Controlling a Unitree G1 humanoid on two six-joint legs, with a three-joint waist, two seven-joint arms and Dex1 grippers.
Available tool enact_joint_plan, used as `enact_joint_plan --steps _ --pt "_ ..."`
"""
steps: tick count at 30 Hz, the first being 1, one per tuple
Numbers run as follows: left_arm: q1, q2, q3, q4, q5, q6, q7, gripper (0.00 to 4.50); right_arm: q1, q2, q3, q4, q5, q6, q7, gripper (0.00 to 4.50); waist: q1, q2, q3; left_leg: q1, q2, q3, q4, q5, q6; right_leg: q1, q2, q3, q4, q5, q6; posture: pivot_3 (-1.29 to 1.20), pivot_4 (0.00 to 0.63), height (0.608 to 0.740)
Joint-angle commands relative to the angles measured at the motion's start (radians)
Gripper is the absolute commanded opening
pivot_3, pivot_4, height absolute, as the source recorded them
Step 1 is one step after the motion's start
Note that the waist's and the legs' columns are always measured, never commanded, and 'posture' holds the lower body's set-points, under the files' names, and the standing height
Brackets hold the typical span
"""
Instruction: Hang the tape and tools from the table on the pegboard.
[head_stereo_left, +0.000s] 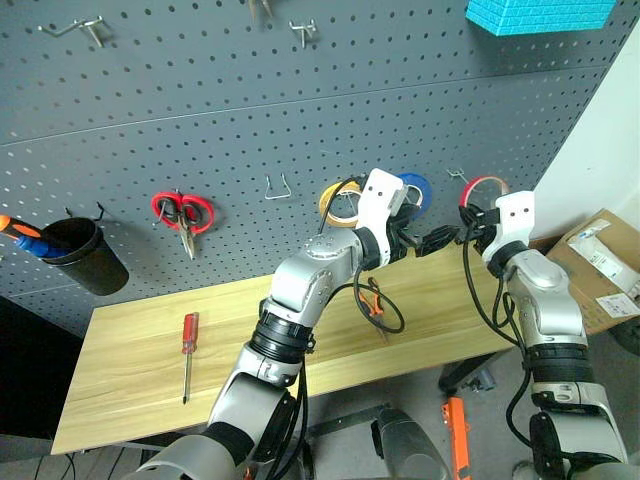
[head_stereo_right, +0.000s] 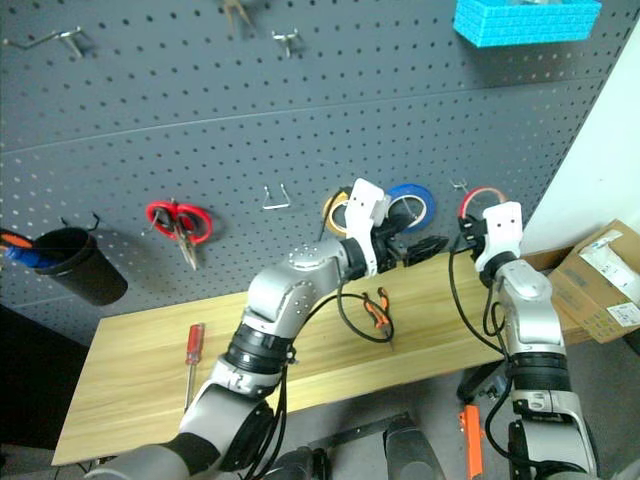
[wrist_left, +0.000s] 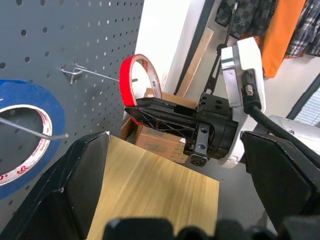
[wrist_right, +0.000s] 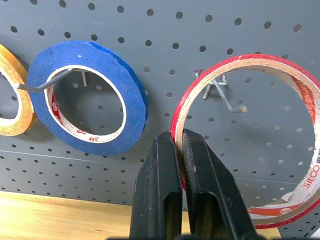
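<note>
The right gripper (wrist_right: 176, 150) is clamped on the thin red tape ring (wrist_right: 300, 95), holding it around a metal hook (wrist_right: 226, 97) of the perforated grey pegboard (head_stereo_left: 250, 110). The left gripper (head_stereo_left: 437, 240) stands apart, empty, beside the glossy blue roll (wrist_right: 87, 97).

The slim red-handled screwdriver (head_stereo_left: 188, 345) lies near the left end of the wood-grain table (head_stereo_left: 130, 370); the pliers (head_stereo_right: 377, 310) lie near its back edge.

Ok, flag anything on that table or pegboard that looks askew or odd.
Nothing damaged or spilled. The pliers and screwdriver lie on the table unhung; the red tape sits pinched in the right pincer at its hook.

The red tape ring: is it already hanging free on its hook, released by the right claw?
No: the right claw is shut on the rim of the red tape ring, holding it around the hook.
</note>
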Motion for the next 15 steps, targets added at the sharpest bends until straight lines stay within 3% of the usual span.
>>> enact_joint_plan --steps 1,12,15 --pt "-0.009 -0.007 0.004 -0.015 0.006 -0.029 0.0 4.5 -0.061 -0.009 0.008 0.061 0.004 -0.06 0.027 0.02 0.0 0.0 0.0 0.0 0.0 0.0 0.0 0.0 0.0 0.0 0.0 0.0 0.0 0.0 0.0 -0.19 0.064 0.74" --pt "-0.021 -0.007 0.007 -0.001 0.014 -0.041 -0.005 4.5 -0.181 -0.036 0.008 0.307 -0.015 -0.16 0.057 0.02 0.001 0.0 -0.002 0.0 0.0 0.0 0.0 0.003 0.0 0.0 0.0 0.0 0.0 0.002 0.001 -0.17 0.068 0.74" --pt "-0.025 -0.012 0.01 0.003 0.017 -0.044 -0.002 4.5 -0.191 -0.035 0.002 0.336 -0.013 -0.173 0.053 0.72 0.001 0.0 -0.002 0.0 0.0 0.0 0.0 0.004 0.0 0.0 0.0 0.0 0.0 0.005 -0.002 -0.17 0.069 0.74"
